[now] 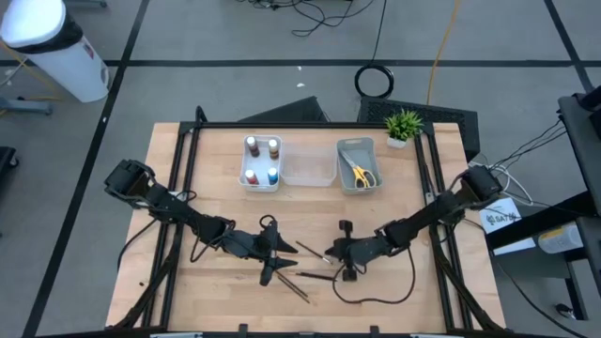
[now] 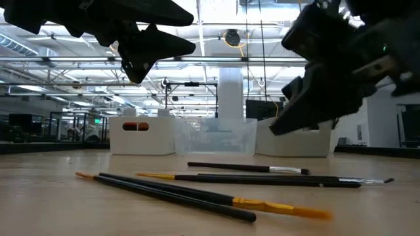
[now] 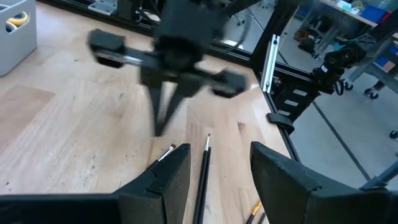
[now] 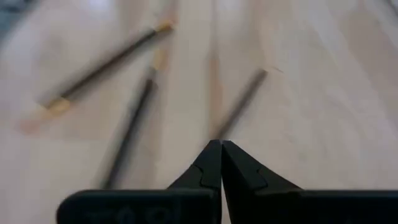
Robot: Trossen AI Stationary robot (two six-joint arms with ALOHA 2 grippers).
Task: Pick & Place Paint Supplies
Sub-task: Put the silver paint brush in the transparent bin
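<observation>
We risk nudging the loose brushes (image 1: 302, 282) across the tabletop (image 1: 216, 296), since our left gripper (image 1: 278, 269) hovers half-open, empty, right gripper (image 1: 330, 255) pinched shut, empty.

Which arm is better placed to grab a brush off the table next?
Left, probably. The left gripper is open with brushes lying below and beyond its fingers. The right gripper is shut, holding nothing, its tip just short of another brush, so it would have to open first.

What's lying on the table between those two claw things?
In the high view, thin dark brushes lie on the wood between the left gripper and the right gripper; nothing else.
</observation>
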